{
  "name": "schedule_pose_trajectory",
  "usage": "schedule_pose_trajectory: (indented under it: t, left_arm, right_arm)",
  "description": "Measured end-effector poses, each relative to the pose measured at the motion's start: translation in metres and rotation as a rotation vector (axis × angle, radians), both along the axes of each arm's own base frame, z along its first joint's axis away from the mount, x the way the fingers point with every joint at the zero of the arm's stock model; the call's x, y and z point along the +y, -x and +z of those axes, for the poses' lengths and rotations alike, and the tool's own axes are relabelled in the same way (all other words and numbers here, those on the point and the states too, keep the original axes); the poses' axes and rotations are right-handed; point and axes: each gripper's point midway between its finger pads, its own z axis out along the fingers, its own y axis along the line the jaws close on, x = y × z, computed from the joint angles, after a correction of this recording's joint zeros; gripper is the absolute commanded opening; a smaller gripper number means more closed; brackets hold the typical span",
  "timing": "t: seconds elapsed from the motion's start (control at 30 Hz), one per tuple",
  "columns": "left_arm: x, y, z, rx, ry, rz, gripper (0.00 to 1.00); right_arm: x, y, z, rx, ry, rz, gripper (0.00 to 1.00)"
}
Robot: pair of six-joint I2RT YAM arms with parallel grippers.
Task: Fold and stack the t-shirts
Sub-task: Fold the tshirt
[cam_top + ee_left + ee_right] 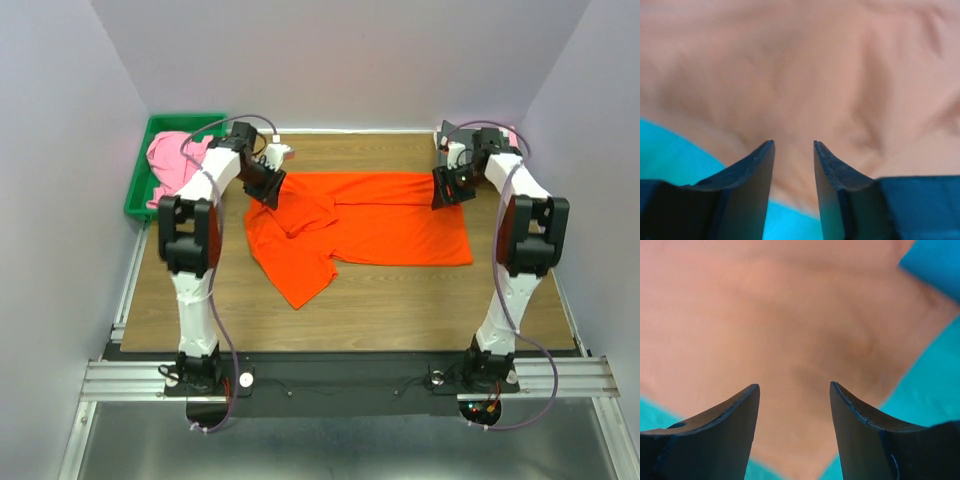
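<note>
A bright orange t-shirt (380, 225) lies spread across the middle of the table, with its left part folded over into a point toward the front. My left gripper (268, 190) hovers over the shirt's back left corner. In the left wrist view its jaws (793, 143) stand apart, and the orange cloth (800, 75) shows beyond them with nothing between. My right gripper (447, 190) is over the shirt's back right corner. Its jaws (794, 385) are also apart above the cloth (765, 315). A light pink t-shirt (175, 160) lies bunched in the tray.
A green plastic tray (138, 190) stands at the back left, on the table's corner. Something dark (452, 135) sits at the back right behind the right arm. Walls close in the back and both sides.
</note>
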Motion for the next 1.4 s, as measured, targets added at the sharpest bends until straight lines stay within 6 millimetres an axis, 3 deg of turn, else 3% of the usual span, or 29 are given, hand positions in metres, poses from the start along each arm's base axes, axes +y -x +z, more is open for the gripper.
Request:
schedule_pose_trajectory:
  t: [0.17, 0.27, 0.33, 0.4, 0.53, 0.83, 1.17, 1.33, 1.4]
  left_arm:
    - [0.001, 0.068, 0.068, -0.109, 0.021, -0.150, 0.52]
    - [-0.008, 0.115, 0.082, -0.156, 0.022, -0.258, 0.52]
    - [-0.015, 0.143, 0.067, -0.142, 0.008, -0.325, 0.52]
    - [-0.023, 0.177, 0.039, -0.083, -0.030, -0.408, 0.52]
    - [-0.029, 0.216, -0.004, -0.003, -0.103, -0.494, 0.51]
    - [-0.018, 0.190, -0.012, -0.084, -0.178, -0.453, 0.51]
    - [-0.011, 0.184, -0.034, -0.053, -0.235, -0.452, 0.50]
    - [-0.010, 0.183, -0.034, -0.055, -0.237, -0.448, 0.50]
    - [-0.009, 0.183, -0.034, -0.054, -0.238, -0.446, 0.50]
  right_arm:
    - [-0.006, 0.048, 0.053, -0.096, 0.093, 0.128, 0.61]
    - [-0.012, 0.078, 0.058, -0.109, 0.162, 0.199, 0.56]
    - [-0.019, 0.096, 0.046, -0.075, 0.207, 0.244, 0.54]
    - [-0.026, 0.113, 0.025, -0.018, 0.247, 0.283, 0.53]
    - [-0.036, 0.140, -0.006, 0.072, 0.300, 0.344, 0.52]
    - [-0.047, 0.153, -0.031, 0.089, 0.362, 0.418, 0.51]
    - [-0.051, 0.152, -0.041, 0.070, 0.392, 0.442, 0.50]
    - [-0.054, 0.150, -0.036, 0.051, 0.412, 0.440, 0.48]
    - [-0.054, 0.146, -0.024, 0.011, 0.427, 0.433, 0.47]
